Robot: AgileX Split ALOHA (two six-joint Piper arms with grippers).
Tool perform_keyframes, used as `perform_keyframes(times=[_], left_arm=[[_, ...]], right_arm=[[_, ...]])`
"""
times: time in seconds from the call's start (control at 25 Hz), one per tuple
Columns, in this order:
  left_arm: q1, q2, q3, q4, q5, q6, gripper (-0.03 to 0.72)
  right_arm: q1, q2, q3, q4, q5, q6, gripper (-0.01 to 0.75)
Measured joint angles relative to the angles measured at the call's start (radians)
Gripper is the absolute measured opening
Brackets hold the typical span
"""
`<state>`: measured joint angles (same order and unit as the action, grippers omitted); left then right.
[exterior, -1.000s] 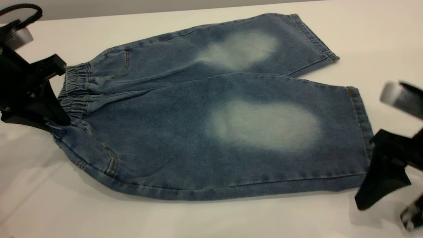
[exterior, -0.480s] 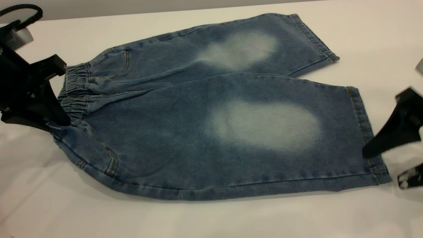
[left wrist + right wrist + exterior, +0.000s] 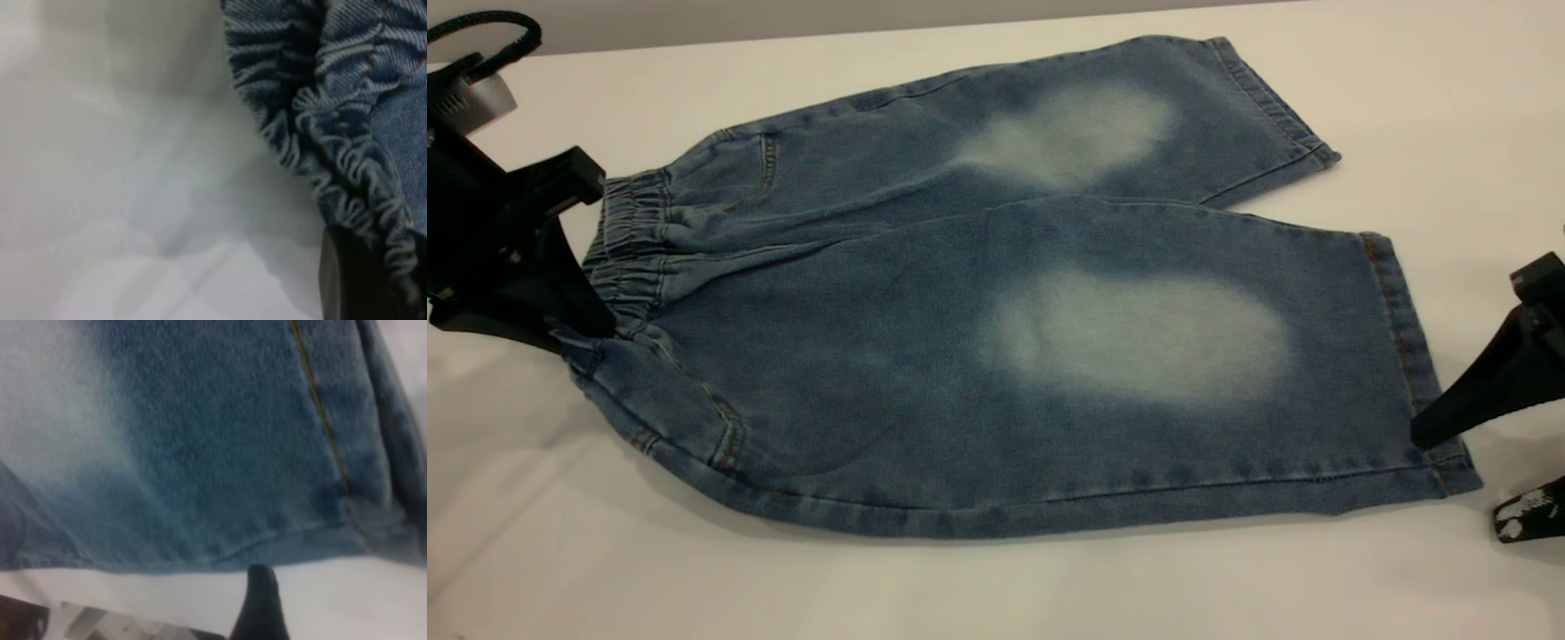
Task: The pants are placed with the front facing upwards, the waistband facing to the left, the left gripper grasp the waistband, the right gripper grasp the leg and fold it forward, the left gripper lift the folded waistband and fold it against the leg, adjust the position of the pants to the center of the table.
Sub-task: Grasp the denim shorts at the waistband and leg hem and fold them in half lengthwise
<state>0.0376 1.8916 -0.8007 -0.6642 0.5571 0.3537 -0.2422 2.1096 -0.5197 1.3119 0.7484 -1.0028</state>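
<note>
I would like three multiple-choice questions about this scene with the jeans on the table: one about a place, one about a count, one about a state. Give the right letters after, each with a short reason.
1. Where is the waistband in the exterior view?
A. at the left end of the pants
B. at the right end
C. folded under the legs

2. How many pale faded patches show on the pants?
A. one
B. two
C. four

3. How do the pants lie on the table?
A. folded in half
B. rolled up
C. spread flat, not yet folded

Answers:
1. A, the gathered band lies by the left gripper.
2. B, one patch shows on each leg.
3. C, both legs lie open side by side; the right gripper stands open at the hem of the near leg, one finger over its corner, one off the cloth.
</note>
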Motion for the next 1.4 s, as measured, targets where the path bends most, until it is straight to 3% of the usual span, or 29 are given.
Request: perform_keyframes(times=[0.24, 0.6, 0.84, 1.12, 1.4], left_arm=[[0.0, 0.0, 0.0, 0.001, -0.001, 0.005, 0.139], [0.0, 0.0, 0.0, 0.001, -0.001, 0.005, 0.139], [0.0, 0.0, 0.0, 0.002, -0.003, 0.005, 0.139], [0.0, 0.0, 0.0, 0.005, -0.004, 0.005, 0.139], [0.0, 0.0, 0.0, 0.005, -0.004, 0.006, 0.139]], right_arm=[[0.0, 0.057, -0.035, 0.027, 0.05, -0.038, 0.483], [0.001, 0.057, -0.056, 0.131, 0.039, -0.132, 0.47], [0.001, 0.057, -0.057, 0.196, 0.034, -0.206, 0.394], [0.002, 0.057, -0.057, 0.123, 0.043, -0.161, 0.268], [0.003, 0.057, -0.057, 0.123, 0.067, -0.152, 0.252]])
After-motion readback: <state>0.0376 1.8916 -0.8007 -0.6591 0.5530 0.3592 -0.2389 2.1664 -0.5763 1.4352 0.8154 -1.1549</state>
